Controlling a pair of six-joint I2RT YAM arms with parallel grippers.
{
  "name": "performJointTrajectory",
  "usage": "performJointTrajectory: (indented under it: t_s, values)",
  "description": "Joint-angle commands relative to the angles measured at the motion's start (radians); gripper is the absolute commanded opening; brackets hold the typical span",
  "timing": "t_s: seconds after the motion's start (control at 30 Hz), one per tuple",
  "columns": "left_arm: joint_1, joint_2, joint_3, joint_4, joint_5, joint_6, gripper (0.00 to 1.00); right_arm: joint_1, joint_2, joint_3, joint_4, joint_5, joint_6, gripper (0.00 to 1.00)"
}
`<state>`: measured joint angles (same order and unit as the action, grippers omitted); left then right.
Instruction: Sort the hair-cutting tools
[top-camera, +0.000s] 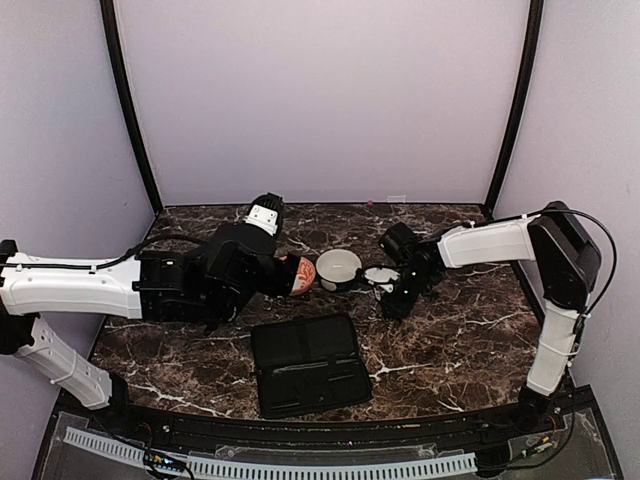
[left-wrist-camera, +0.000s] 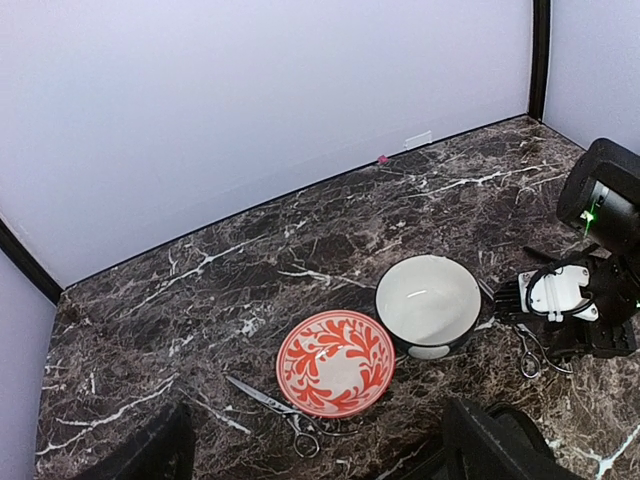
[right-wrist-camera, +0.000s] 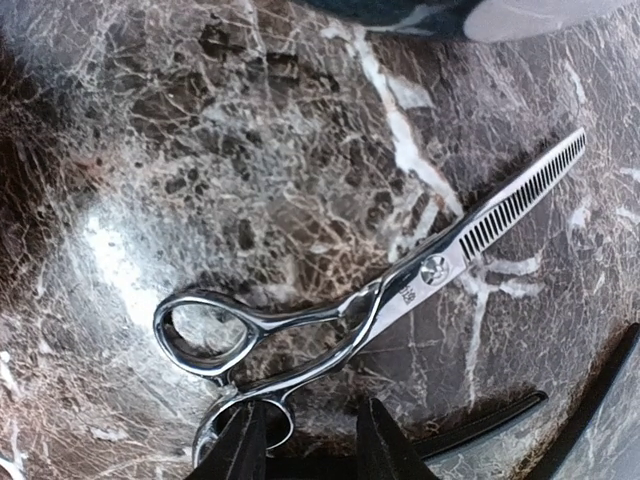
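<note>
Silvery thinning scissors (right-wrist-camera: 400, 295) lie flat on the marble in the right wrist view, and also show in the left wrist view (left-wrist-camera: 531, 353). My right gripper (right-wrist-camera: 312, 445) hovers low over their ring handles, jaws closing. One fingertip (right-wrist-camera: 240, 440) is over the lower ring and the other is outside it. A slim dark comb-like stick (right-wrist-camera: 490, 418) lies just beyond. A second pair of scissors (left-wrist-camera: 278, 404) lies left of the orange-patterned bowl (left-wrist-camera: 335, 362). My left gripper (left-wrist-camera: 320, 468) is open and empty above that bowl.
A white bowl (left-wrist-camera: 428, 302) stands right of the orange bowl, between the two grippers. A flat black case (top-camera: 308, 365) lies open near the front edge. Grey walls close in the back and sides.
</note>
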<state>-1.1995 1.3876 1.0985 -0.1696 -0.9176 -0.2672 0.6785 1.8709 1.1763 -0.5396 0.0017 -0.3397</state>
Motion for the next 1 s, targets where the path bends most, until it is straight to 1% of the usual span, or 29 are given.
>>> performJointTrajectory:
  t_s: [0.0, 0.1, 0.23, 0.43, 0.53, 0.67, 0.77, 0.9, 0.97]
  values:
    - [0.006, -0.008, -0.009, 0.079, 0.023, 0.069, 0.87, -0.031, 0.034, 0.007, -0.094, 0.064, -0.034, 0.3]
    - [0.007, -0.015, -0.03, 0.099, 0.039, 0.08, 0.87, -0.076, 0.054, 0.051, -0.113, 0.084, -0.029, 0.28]
    - [0.008, -0.019, -0.04, 0.117, 0.064, 0.113, 0.88, -0.118, 0.098, 0.118, -0.126, 0.089, -0.029, 0.22]
    - [0.012, -0.031, -0.044, 0.126, 0.083, 0.136, 0.88, -0.124, 0.154, 0.182, -0.156, 0.018, -0.04, 0.13]
    - [0.016, -0.035, -0.055, 0.131, 0.088, 0.132, 0.88, -0.124, 0.174, 0.187, -0.165, 0.006, -0.043, 0.09]
    - [0.018, -0.048, -0.083, 0.137, 0.094, 0.117, 0.88, -0.124, 0.184, 0.183, -0.176, 0.005, -0.067, 0.0]
    - [0.021, -0.057, -0.103, 0.141, 0.094, 0.106, 0.88, -0.123, 0.148, 0.167, -0.182, 0.003, -0.103, 0.0]
    - [0.031, -0.066, -0.116, 0.145, 0.103, 0.093, 0.88, -0.123, 0.048, 0.083, -0.189, -0.035, -0.207, 0.0]
    - [0.046, -0.072, -0.113, 0.132, 0.135, 0.064, 0.88, -0.124, 0.002, 0.036, -0.194, -0.05, -0.259, 0.0]
